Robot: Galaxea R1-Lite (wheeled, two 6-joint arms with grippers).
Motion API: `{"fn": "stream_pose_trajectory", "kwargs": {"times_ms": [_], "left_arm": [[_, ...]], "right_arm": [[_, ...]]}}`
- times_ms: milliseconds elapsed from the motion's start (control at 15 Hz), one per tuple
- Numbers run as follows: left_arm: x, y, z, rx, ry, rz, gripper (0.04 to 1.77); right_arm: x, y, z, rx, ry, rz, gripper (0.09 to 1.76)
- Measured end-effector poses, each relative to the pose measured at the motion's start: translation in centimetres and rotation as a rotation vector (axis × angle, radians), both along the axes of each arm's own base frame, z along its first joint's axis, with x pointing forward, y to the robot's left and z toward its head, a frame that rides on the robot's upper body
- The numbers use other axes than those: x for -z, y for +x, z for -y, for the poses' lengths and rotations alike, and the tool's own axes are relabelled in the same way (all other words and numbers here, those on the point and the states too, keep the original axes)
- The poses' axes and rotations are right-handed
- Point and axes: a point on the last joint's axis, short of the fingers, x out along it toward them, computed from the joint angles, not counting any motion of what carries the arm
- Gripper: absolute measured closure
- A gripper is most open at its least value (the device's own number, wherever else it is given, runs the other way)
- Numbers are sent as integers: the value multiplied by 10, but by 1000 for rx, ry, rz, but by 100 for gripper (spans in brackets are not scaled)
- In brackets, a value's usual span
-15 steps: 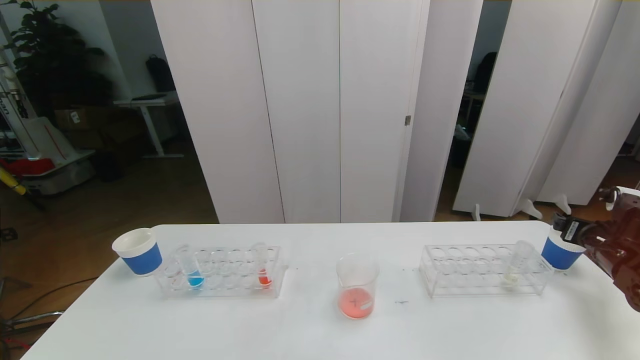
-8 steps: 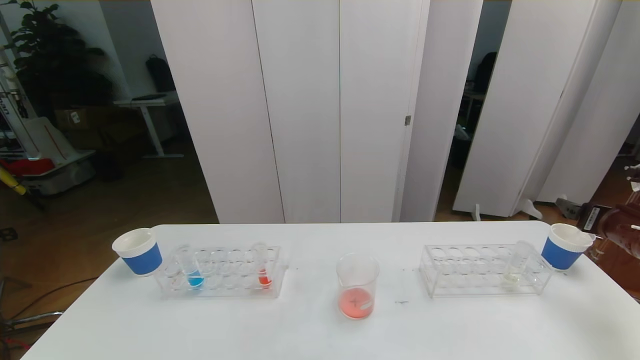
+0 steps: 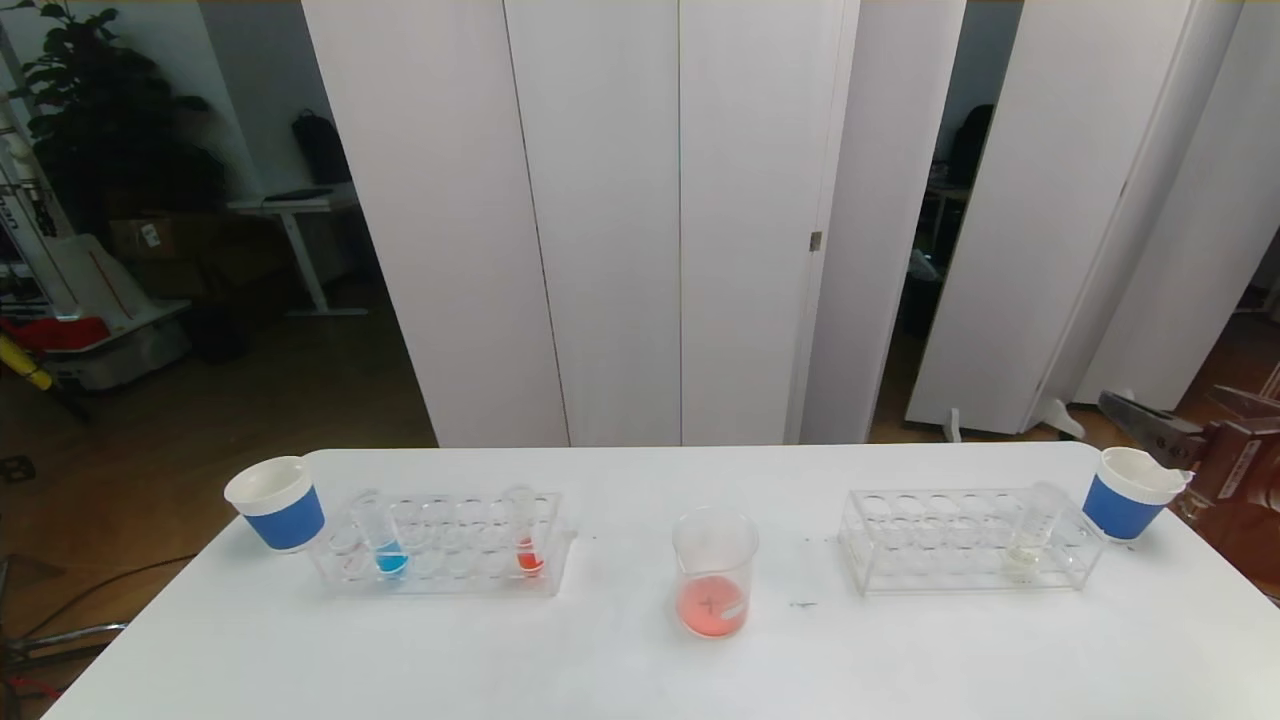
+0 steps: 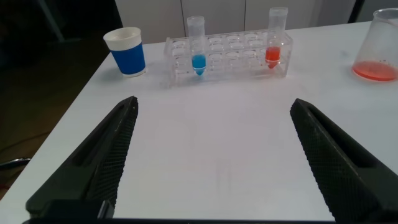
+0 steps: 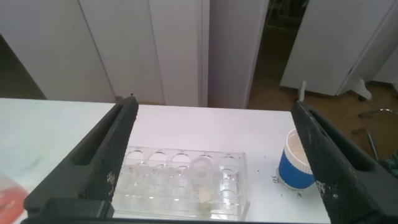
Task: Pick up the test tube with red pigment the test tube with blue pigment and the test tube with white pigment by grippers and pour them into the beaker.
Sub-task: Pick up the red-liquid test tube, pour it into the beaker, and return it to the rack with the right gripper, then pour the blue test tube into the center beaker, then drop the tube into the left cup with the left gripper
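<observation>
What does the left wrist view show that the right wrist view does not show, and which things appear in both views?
Only the left wrist view: the open left gripper, the left rack holding the test tube with blue pigment and an orange-red tube.

Only the right wrist view: the open right gripper, the right rack holding the test tube with white pigment.

Both: the white table, and a blue-and-white paper cup beside the rack, a different one in each view.

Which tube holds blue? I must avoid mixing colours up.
The test tube with blue pigment, in the left rack nearest the left paper cup; its rack-mate holds orange-red.
</observation>
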Motion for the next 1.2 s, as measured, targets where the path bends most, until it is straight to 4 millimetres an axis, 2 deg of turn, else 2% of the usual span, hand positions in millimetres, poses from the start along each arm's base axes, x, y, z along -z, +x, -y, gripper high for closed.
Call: {"fn": "stream_pose_trajectory", "kwargs": {"times_ms": [200, 533, 867, 1000, 1200], "left_arm": [[0, 0, 0, 0, 0, 0, 6], [0, 0, 0, 0, 0, 0, 6], [0, 0, 0, 0, 0, 0, 6], [0, 0, 0, 0, 0, 0, 6], [0, 0, 0, 0, 0, 0, 6]], "right_arm": [[-14, -48, -19, -92, -2, 10, 10], [-23, -135, -23, -125, -1, 68, 10], [-4, -216, -24, -104, 49, 159, 10], [8, -238, -24, -118, 60, 188, 10], [27, -257, -24, -132, 63, 211, 10]]}}
